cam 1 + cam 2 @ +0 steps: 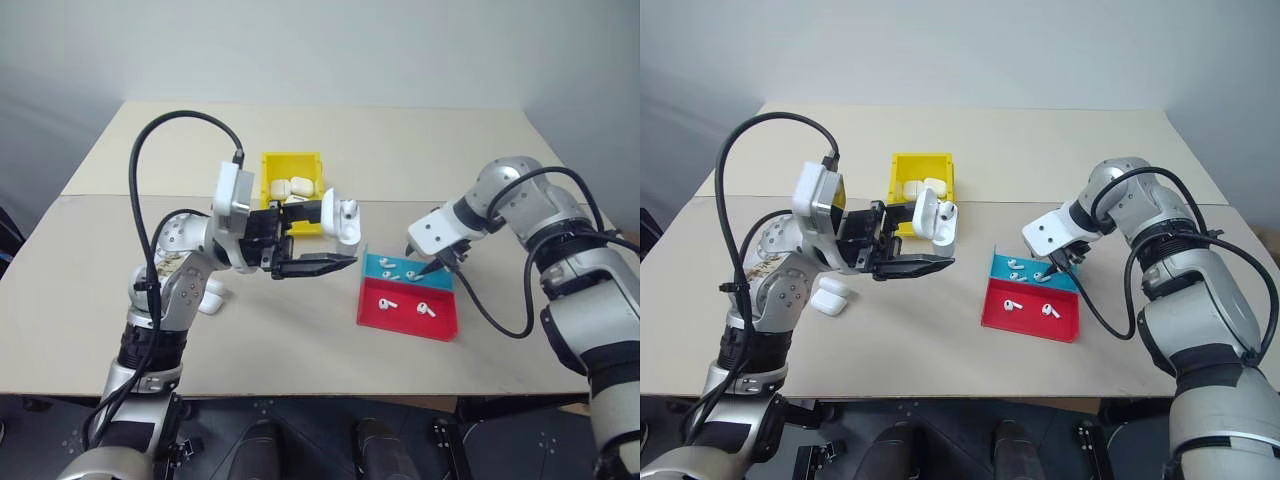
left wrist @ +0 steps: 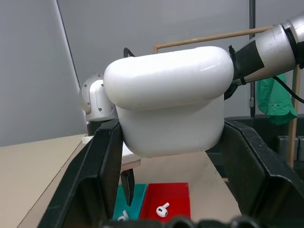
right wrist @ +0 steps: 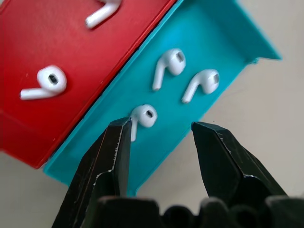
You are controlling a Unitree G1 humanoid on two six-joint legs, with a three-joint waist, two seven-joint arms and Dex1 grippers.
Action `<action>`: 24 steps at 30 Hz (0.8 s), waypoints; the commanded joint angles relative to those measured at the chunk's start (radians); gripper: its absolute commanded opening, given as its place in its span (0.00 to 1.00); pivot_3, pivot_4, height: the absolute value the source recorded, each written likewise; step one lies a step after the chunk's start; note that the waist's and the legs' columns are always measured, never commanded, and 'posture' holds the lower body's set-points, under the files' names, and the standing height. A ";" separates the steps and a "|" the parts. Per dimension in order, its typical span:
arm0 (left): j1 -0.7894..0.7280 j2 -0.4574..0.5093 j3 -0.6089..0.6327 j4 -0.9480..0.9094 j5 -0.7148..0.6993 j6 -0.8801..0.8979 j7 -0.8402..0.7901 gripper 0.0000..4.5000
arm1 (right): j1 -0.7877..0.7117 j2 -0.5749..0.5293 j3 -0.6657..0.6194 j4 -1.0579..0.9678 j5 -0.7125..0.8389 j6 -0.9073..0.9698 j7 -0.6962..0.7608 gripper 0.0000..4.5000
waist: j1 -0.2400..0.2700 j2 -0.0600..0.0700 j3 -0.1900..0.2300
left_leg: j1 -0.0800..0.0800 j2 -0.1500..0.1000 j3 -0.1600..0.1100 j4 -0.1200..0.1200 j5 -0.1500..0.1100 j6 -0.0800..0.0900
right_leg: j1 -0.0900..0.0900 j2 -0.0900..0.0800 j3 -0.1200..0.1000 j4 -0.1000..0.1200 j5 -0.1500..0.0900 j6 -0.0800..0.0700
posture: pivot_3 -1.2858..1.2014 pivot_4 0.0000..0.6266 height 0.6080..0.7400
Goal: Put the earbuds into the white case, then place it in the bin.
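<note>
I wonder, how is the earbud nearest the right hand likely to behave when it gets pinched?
The earbud looks glossy and rounded, so it may slip or squirt sideways between the right hand's narrow fingertips. It is tiny and probably very light, so a nudge could skid it across the blue tray. Its stem likely keeps it from rolling far.

Two robot arms of silver-grey metal segments joined by rounded black joints. A black cable loops from each forearm to its wrist. A white box-shaped module sits at each wrist. The left gripper (image 1: 318, 235) and right gripper (image 3: 160, 130) have tapered matte black fingers.
</note>
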State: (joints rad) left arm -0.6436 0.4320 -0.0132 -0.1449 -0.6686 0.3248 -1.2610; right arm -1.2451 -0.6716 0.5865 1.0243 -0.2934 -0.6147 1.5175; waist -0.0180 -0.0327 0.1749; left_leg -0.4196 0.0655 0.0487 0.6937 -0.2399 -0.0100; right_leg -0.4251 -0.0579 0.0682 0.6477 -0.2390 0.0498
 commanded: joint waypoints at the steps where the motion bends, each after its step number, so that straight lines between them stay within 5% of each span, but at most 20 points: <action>1: 0.011 0.013 0.025 -0.051 -0.013 -0.011 0.019 0.62 | -0.035 0.019 -0.010 0.055 -0.036 -0.050 -0.019 0.55 | -0.001 0.000 0.000 | 0.000 0.000 0.000 0.000 0.000 0.000 | 0.000 0.000 0.000 0.000 0.000 0.000 | 0.52 0.24 1.00; 24: 0.039 0.034 0.029 -0.091 -0.017 -0.007 0.050 0.62 | 0.001 0.086 -0.014 0.160 -0.173 -0.072 -0.190 0.55 | -0.007 0.001 0.000 | 0.005 0.000 0.000 0.000 0.000 0.000 | 0.004 0.000 0.000 0.001 0.000 0.000 | 0.52 0.24 1.00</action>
State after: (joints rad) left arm -0.6067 0.4585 -0.0031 -0.1888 -0.6695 0.3268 -1.2182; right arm -1.2472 -0.5892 0.5726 1.1693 -0.4501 -0.6828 1.3294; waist -0.0253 -0.0319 0.1752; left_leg -0.4148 0.0657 0.0489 0.6935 -0.2397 -0.0103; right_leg -0.4208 -0.0578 0.0684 0.6484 -0.2388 0.0494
